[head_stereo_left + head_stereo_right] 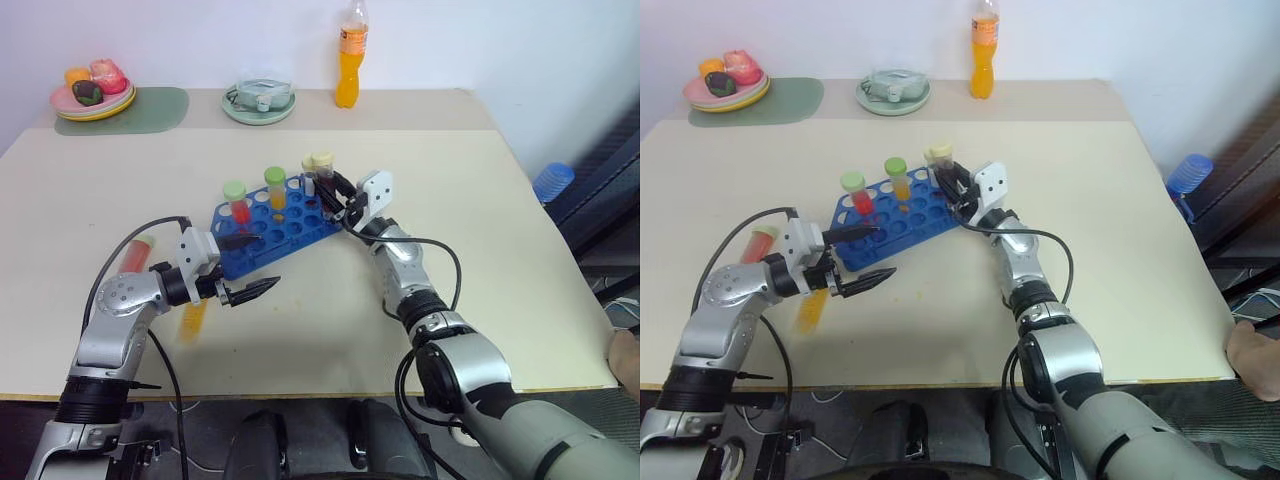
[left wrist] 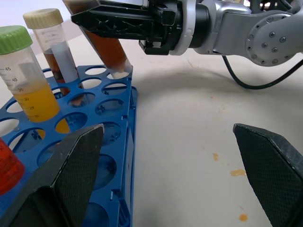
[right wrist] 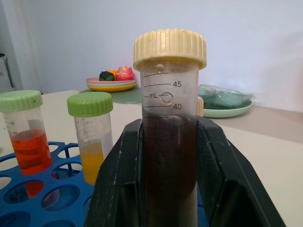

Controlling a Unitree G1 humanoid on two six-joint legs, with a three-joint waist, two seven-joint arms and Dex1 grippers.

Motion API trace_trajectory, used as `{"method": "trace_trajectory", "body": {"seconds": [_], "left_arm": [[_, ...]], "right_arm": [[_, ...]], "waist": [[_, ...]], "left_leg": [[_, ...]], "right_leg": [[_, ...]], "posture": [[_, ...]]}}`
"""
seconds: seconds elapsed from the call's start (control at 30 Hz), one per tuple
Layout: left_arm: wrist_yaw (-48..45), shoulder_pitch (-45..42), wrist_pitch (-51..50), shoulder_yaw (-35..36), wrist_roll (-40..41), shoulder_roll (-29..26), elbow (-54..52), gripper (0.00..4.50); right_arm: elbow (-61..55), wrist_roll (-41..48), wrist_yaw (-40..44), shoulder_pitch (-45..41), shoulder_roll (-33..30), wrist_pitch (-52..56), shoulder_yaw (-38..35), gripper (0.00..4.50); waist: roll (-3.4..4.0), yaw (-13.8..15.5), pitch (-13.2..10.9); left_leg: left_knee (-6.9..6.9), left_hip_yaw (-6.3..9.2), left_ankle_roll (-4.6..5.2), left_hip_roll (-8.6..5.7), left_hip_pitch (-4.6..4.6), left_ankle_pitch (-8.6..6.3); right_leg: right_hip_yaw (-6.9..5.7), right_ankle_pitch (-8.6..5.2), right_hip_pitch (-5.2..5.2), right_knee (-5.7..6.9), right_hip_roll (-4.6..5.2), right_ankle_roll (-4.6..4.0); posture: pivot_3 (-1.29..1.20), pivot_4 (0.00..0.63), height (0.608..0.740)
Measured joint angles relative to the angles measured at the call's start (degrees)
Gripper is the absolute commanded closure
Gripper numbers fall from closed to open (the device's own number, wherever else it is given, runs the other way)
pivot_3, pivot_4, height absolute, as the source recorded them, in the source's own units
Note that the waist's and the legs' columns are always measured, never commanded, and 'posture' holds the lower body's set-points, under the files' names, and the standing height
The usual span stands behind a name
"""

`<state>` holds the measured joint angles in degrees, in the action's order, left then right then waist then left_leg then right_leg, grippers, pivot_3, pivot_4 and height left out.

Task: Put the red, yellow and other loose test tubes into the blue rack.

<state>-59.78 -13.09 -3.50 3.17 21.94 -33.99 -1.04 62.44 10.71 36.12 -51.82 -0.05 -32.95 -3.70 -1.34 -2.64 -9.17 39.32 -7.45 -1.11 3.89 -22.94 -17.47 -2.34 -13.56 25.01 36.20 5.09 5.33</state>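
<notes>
While the brown tube [image 3: 169, 142] is being pinched by the right gripper [image 1: 338, 200] over the blue rack [image 1: 275, 232] at mid-table, its tip seemingly entering a corner hole, the rack is being risked tipping; the left gripper [image 1: 245, 265] is being held spread.

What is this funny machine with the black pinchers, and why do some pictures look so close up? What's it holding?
It's a robot with two arms. Two pictures come from its head, looking down at a table. The close-up ones come from little cameras on its wrists. Its right gripper pinches a tube of brown liquid with a cream cap, at a corner of the blue rack. The left gripper is open, holding nothing. Red and yellow tubes already stand in the rack.
</notes>
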Motion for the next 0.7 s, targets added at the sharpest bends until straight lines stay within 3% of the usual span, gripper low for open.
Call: {"method": "trace_trajectory", "body": {"seconds": [0.57,0.63,0.7], "left_arm": [[1.1,1.5,-1.3,1.0,0.7,-1.2,-1.9,0.0],[1.1,1.5,-1.4,1.0,1.0,-1.5,-2.0,0.0],[1.2,1.5,-1.6,1.0,1.2,-1.6,-2.0,0.0]], "right_arm": [[5.1,0.0,-0.3,-1.8,2.2,-1.4,-4.9,3.67],[5.1,0.2,0.1,-1.2,2.2,-2.5,-5.1,2.63],[5.1,-0.5,-0.6,-0.2,2.1,-4.4,-5.1,1.87]], "waist": [[0.03,-0.1,0.0],[0.03,-0.1,0.0],[0.03,0.0,0.0]], "left_leg": [[-0.18,-0.04,-0.02,0.01,0.46,0.0],[-0.18,-0.04,-0.02,0.01,0.46,0.0],[-0.18,-0.04,-0.02,0.01,0.46,0.0]], "right_leg": [[0.02,-0.01,-0.37,-0.06,0.01,-0.02],[0.02,-0.01,-0.37,-0.06,0.02,-0.01],[0.02,-0.01,-0.39,-0.07,0.02,-0.02]], "posture": [[0.0,0.15,0.74],[0.0,0.15,0.74],[0.0,0.15,0.74]]}}
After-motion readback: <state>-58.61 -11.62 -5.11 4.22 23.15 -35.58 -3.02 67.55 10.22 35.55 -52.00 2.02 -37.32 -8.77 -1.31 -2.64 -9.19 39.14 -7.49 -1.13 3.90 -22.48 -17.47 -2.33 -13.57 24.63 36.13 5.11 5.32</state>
